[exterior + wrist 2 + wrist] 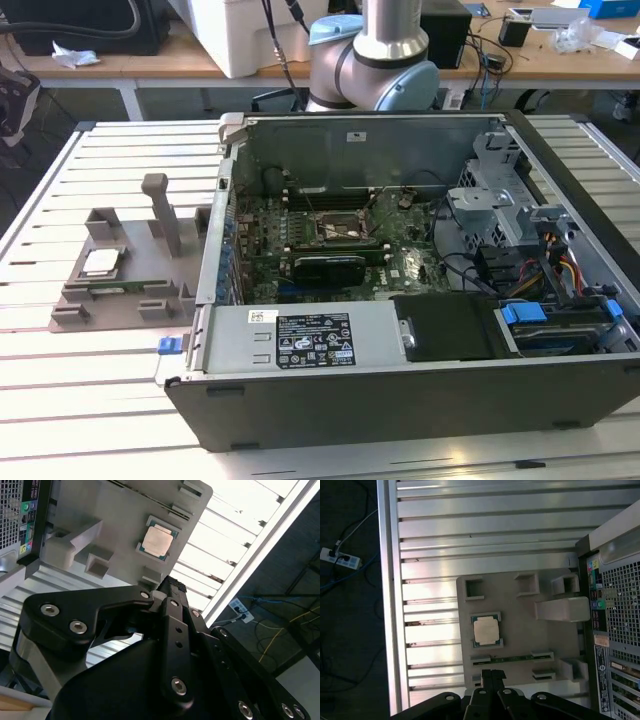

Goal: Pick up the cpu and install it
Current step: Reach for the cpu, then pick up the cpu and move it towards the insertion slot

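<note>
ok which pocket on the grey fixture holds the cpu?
The square one next to the memory stick; the cpu lies flat in it. The other square pockets look empty.

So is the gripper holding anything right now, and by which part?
Nothing is held. The gripper is shut and empty; the cpu lies in the grey holder, apart from it.

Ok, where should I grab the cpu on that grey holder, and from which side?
Probably by two opposite edges, coming straight down from above. The cpu lies flat, metal top up, in a nest on the grey holder; raised tabs seem to guard its corners, so pinch mid-edge.
</note>
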Action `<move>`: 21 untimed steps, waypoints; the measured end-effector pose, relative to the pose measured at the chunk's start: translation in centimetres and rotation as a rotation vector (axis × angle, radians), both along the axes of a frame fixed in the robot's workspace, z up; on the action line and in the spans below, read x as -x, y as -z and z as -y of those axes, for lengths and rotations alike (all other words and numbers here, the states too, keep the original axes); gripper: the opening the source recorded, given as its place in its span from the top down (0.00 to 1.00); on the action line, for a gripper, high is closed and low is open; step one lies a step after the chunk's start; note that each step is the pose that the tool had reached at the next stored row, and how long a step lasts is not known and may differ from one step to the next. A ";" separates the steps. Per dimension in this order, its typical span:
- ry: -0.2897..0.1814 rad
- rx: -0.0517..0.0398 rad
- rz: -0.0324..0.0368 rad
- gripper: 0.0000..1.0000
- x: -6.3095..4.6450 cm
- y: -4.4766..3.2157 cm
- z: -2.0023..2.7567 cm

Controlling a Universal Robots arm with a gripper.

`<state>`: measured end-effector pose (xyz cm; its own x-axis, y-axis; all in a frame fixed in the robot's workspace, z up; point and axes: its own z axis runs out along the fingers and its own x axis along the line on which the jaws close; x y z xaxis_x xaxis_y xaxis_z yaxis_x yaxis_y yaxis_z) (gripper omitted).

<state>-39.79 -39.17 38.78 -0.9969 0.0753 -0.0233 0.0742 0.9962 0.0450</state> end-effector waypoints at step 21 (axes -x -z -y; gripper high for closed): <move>-0.001 0.0090 0.0001 0.40 0.0 0.11 -0.10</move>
<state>-39.79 -39.07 38.67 -0.9969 0.0745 -0.0240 0.0736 0.9966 0.0361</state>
